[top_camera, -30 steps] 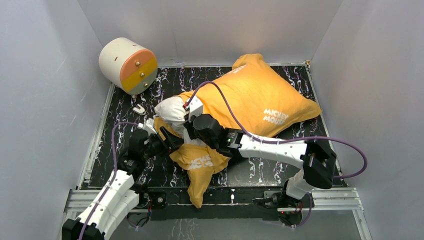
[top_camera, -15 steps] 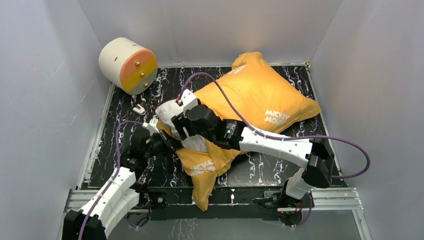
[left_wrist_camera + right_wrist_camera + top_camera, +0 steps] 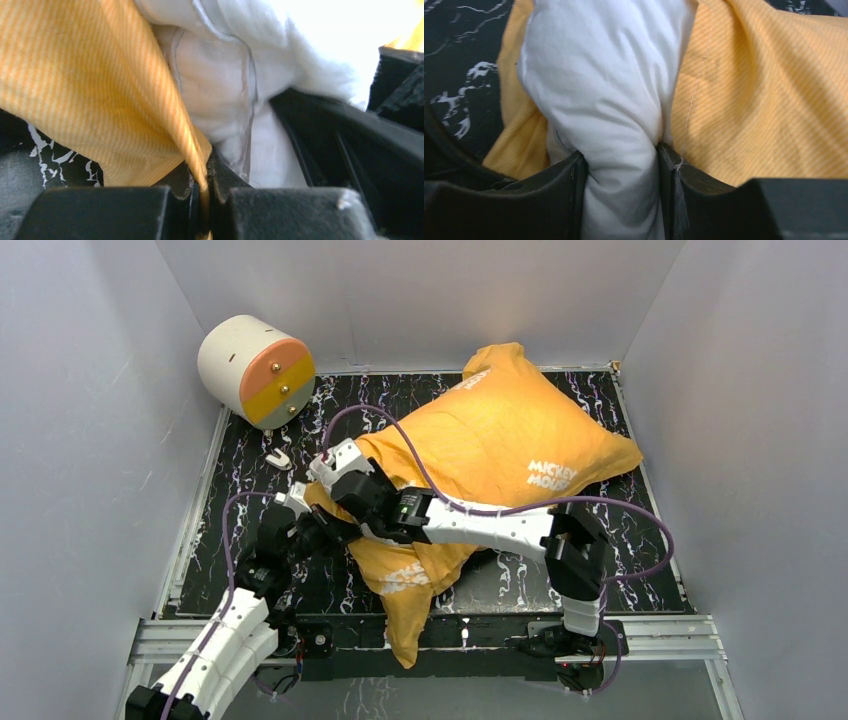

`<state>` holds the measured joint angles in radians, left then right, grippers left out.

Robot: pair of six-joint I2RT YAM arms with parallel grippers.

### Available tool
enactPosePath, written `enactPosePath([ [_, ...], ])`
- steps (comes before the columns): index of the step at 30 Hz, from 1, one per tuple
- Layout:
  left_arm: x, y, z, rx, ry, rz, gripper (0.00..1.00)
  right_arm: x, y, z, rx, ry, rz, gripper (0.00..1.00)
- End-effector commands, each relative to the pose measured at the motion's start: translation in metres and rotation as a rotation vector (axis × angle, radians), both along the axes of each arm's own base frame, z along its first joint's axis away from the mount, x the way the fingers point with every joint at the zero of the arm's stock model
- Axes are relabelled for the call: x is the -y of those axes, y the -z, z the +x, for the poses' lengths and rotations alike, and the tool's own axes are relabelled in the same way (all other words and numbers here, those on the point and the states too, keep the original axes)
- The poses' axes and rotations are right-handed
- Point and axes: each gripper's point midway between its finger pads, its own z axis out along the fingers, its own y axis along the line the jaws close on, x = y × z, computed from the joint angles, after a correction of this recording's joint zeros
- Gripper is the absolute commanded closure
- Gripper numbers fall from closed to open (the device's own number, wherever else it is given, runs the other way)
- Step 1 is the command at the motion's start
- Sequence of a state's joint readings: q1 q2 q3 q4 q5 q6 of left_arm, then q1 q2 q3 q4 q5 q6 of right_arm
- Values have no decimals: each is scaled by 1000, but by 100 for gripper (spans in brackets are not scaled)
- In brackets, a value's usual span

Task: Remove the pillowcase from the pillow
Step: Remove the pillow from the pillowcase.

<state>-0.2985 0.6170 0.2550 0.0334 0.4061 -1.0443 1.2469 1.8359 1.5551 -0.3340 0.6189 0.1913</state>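
Orange-yellow cloth of the pillowcase point(image 3: 500, 430) lay much as it had a second before, spread from the far right corner of the black marbled table point(image 3: 620, 540) down to a tail hanging over the near edge, but the white corner of the pillow point(image 3: 599, 100) that had shown at the cover's open left end was now hidden in the overhead view under the right wrist. The right arm had swung left, its elbow folded in closer to its base, and the forearm reached across the lower part of the cover. The right gripper point(image 3: 620, 152), which had been shut and then sprung apart, now clasped a bunched fold of the pillow between its two black fingers point(image 3: 569, 190), the stuffing narrowed where they pressed it. The left arm had barely shifted and stretched from the near left corner toward the same open end. The left gripper point(image 3: 202, 172), half apart a second earlier, was clenched on the pillowcase's edge, a thin pleat of striped cloth pinched between its jaws with the white cushion just behind. The cream cylinder point(image 3: 255, 370) leaned in the far left corner as before, well apart from both arms.
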Motion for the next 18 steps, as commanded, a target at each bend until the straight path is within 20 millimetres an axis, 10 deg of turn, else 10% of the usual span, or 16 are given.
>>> enactPosePath([
  [1, -5, -9, 0, 14, -14, 33, 100, 32, 10, 31, 168, 301, -100, 59],
  [5, -11, -5, -2, -9, -38, 65, 100, 19, -41, 41, 246, 319, 48, 87],
  [9, -20, 11, -7, -75, -63, 133, 100, 19, -143, 46, 382, 311, 275, 100],
  [13, -22, 25, -11, -120, -72, 142, 100, 37, -231, 37, 480, 283, 599, 100],
  [18, -27, 38, -10, -172, -108, 167, 100, 63, -283, 17, 506, 242, 916, 100],
])
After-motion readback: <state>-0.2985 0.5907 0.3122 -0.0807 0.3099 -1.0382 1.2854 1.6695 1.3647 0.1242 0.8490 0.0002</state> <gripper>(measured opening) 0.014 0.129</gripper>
